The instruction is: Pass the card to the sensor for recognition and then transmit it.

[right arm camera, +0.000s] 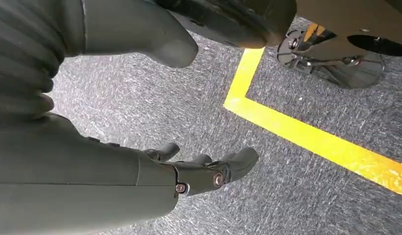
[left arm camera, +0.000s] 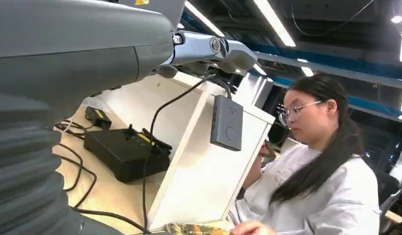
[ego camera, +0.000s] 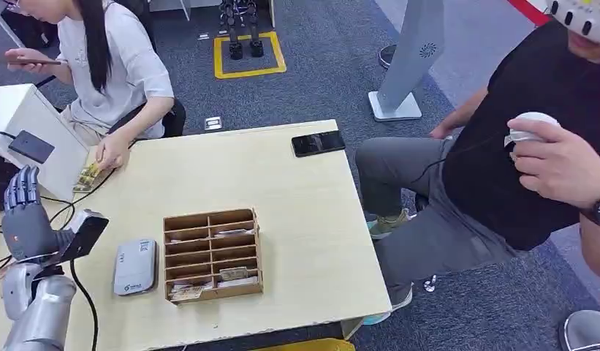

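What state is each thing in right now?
Left hand: raised beside the table, fingers upright and spread, holding nothing.
Right hand: hanging over grey carpet, holding nothing.
Wooden compartment box: open-topped, cards lying in several slots.
Grey rectangular card reader: flat on table.
Black phone: screen dark.

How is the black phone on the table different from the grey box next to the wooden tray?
The black phone is dark and glossy; the grey box is pale with a white label. The phone lies at the table's far edge, near the seated person's knee; the grey box sits at the near side, close beside the wooden tray. Both lie flat on the table, untouched.
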